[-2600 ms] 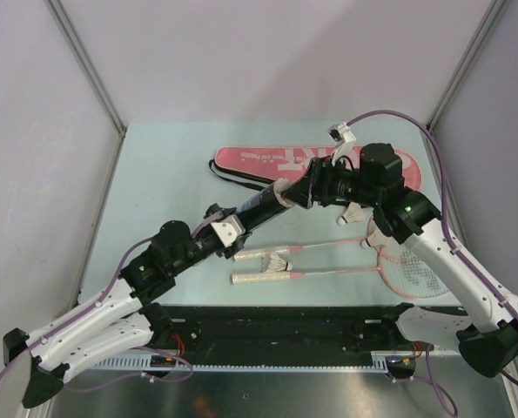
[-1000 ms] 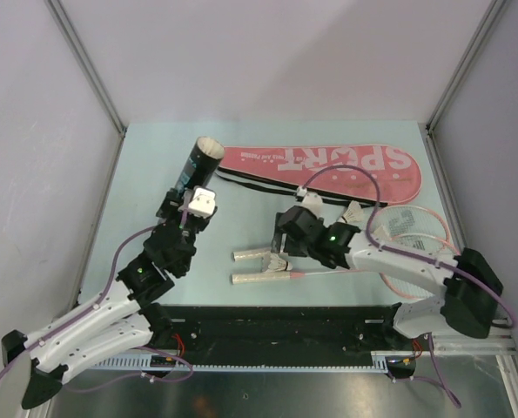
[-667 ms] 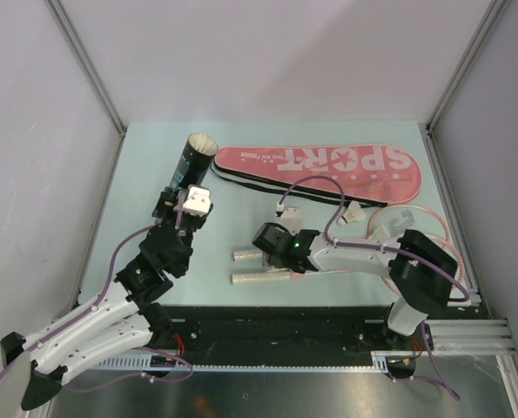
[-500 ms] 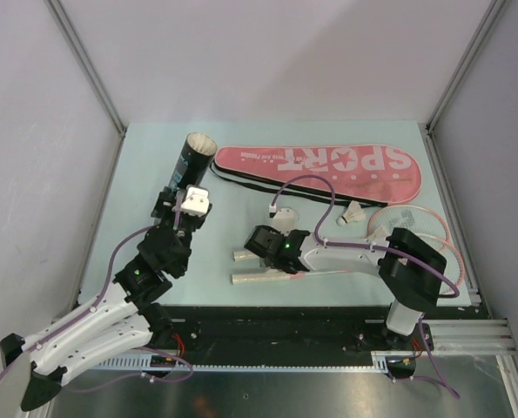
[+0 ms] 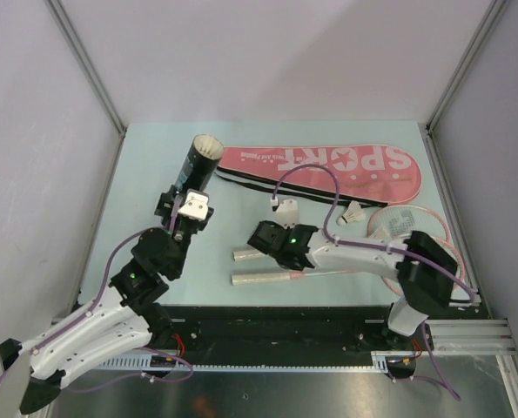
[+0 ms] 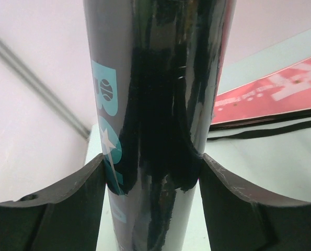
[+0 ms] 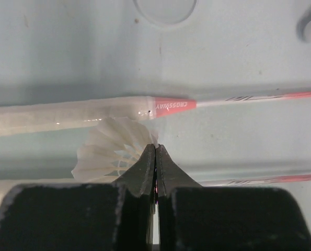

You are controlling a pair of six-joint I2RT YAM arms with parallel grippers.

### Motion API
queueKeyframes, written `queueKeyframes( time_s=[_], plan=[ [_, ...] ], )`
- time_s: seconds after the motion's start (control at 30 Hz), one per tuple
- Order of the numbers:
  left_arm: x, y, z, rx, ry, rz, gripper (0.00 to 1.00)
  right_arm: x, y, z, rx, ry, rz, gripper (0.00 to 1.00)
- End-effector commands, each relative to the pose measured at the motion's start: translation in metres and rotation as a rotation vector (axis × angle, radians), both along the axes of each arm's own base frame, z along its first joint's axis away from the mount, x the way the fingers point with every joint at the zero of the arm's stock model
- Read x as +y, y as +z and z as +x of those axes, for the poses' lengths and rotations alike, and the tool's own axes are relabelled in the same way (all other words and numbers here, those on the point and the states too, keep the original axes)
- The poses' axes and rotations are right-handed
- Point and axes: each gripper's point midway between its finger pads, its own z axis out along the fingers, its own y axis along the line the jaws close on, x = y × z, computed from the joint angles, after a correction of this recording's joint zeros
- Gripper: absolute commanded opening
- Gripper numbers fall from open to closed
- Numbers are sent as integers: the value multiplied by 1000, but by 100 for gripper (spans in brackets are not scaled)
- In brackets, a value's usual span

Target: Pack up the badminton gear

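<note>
Right jaws pressed shut at the edge of the shuttlecock (image 7: 113, 149), low on the table (image 7: 223, 57) between two racket handles (image 7: 66, 117); maybe only a feather caught, so it may slip or crush. Left jaws clamp the tilted tube (image 5: 202, 161), mouth up.

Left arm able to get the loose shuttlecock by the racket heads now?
Probably not: the left gripper is full, clamped around the black tube, and the right arm lies roughly between it and the loose shuttlecock.
</note>
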Motion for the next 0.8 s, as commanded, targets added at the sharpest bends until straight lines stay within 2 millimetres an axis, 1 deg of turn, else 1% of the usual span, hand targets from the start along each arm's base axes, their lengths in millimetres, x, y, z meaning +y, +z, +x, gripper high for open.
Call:
queueKeyframes(
  time_s=[0.0,0.03,0.07,0.1,0.13,0.2,0.23,0.3,0.33,0.37,0.4,0.43,0.47,0.5,0.53,0.57,0.6,0.7,0.77],
  plan=[
    [-36,18,-8,-63,-222,-53,18,-19,91,27,-166,-16,129,0],
    [-52,16,-11,-61,-311,-43,18,-18,104,26,-156,13,187,0],
    [-58,14,-13,-55,-348,-41,18,-20,114,28,-160,36,224,0],
    [-66,10,-15,-38,-390,-29,18,-19,130,33,-186,73,277,0],
    [-78,10,-20,-33,-456,-23,18,-25,161,32,-193,117,413,0],
    [-90,2,-23,-3,-518,-7,18,-31,194,34,-234,179,562,0],
    [-94,1,-24,5,-542,-4,18,-45,224,31,-264,222,671,0],
    [-105,-6,-28,34,-600,13,18,-56,259,27,-344,270,764,0],
    [-108,-7,-29,40,-614,16,18,-67,273,27,-372,288,806,0],
    [-112,-8,-31,46,-638,19,18,-76,294,18,-427,317,849,0],
    [-115,-10,-33,52,-657,22,18,-79,311,17,-474,342,889,0],
    [-118,-11,-35,56,-677,25,18,-74,322,6,-458,406,954,0],
    [-125,-13,-41,61,-728,30,18,-80,330,9,-471,407,984,0],
    [-126,-15,-41,65,-738,32,18,-72,340,0,-462,491,1035,0],
    [-132,-16,-46,69,-778,34,18,-69,344,-2,-449,511,1066,0],
    [-135,-18,-49,76,-799,35,18,-64,344,-1,-421,525,1094,0],
    [-138,-19,-51,81,-816,36,18,-58,348,-7,-411,573,1113,0],
    [-138,-23,-50,93,-816,45,19,-46,349,-15,-387,629,1128,0],
    [-140,-25,-50,102,-822,48,18,-42,352,-21,-391,656,1134,0]
  ],
)
